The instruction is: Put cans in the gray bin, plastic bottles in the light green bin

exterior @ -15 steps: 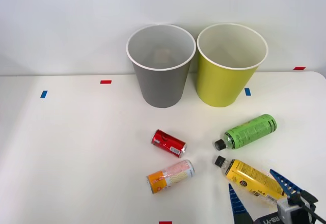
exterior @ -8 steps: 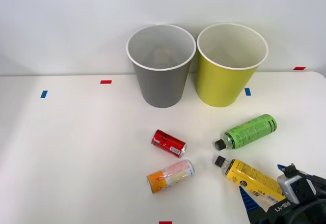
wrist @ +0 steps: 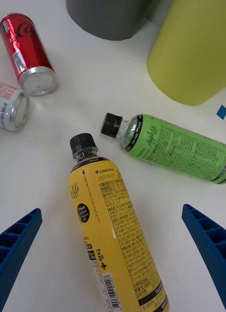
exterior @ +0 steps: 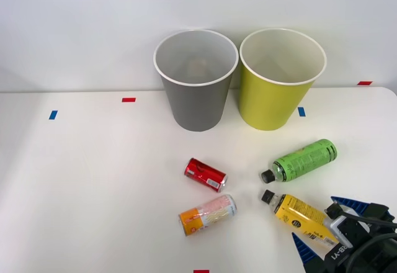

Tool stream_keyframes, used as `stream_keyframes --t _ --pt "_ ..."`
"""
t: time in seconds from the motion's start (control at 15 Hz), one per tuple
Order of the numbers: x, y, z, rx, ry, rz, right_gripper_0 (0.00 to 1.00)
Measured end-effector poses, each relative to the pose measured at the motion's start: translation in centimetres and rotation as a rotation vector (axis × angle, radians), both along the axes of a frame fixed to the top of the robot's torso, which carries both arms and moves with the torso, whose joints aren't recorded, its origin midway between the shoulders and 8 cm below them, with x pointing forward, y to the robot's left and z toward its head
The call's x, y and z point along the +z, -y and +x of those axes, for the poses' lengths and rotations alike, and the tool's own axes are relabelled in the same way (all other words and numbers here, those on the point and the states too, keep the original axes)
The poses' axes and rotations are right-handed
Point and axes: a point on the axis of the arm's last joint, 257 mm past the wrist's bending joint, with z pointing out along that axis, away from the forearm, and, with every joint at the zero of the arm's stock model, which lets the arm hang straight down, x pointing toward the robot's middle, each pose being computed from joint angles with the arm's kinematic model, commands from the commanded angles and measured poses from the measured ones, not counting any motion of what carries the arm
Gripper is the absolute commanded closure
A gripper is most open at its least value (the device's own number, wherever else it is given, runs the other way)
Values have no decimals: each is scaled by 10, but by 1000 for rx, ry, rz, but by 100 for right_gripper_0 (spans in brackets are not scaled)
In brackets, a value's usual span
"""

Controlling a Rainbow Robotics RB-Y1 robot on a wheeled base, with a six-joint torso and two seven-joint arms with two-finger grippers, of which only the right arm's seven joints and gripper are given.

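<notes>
1. Four items lie on the counter (exterior: 93, 180), none binned yet: the red can (exterior: 205, 174) and the orange-and-pink can (exterior: 208, 214) sit at centre frame, the green bottle (exterior: 301, 160) at right, and the yellow-label bottle (exterior: 301, 219) at lower right.
2. I have the right end effector (exterior: 332, 231) at the lower right corner of the front view, fingers spread wide and holding nothing; in the wrist view the yellow-label bottle's body runs between the two blue fingers (wrist: 15, 246).
3. I judge the step in hand to be the pick of that bottle. I would close across its labelled body rather than the narrow black-capped neck, and keep the fingers square to its long axis so it cannot roll out.
4. The green bottle lies just beside it, caps near each other, so I would come straight down to avoid nudging it.
5. Its target, the light green bin (exterior: 280, 87), stands at upper right, just beside the gray bin (exterior: 196, 87); I would lift well above the white rim before releasing.
</notes>
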Motion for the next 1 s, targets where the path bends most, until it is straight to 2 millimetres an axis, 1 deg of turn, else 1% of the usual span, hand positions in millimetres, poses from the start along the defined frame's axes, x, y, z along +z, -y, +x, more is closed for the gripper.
stream_keyframes --t 0.13,0.27,0.47,0.6,0.8,1.0 --pt "-4 8 3 -11 -16 -45 0" --pt "-9 13 5 -36 -51 -54 0" --pt "-21 10 3 -75 -152 -17 0" --pt "-23 2 6 -74 -197 -2 0" --pt "-23 4 12 -19 -207 -101 0" --pt "-25 3 10 12 -235 -142 0"
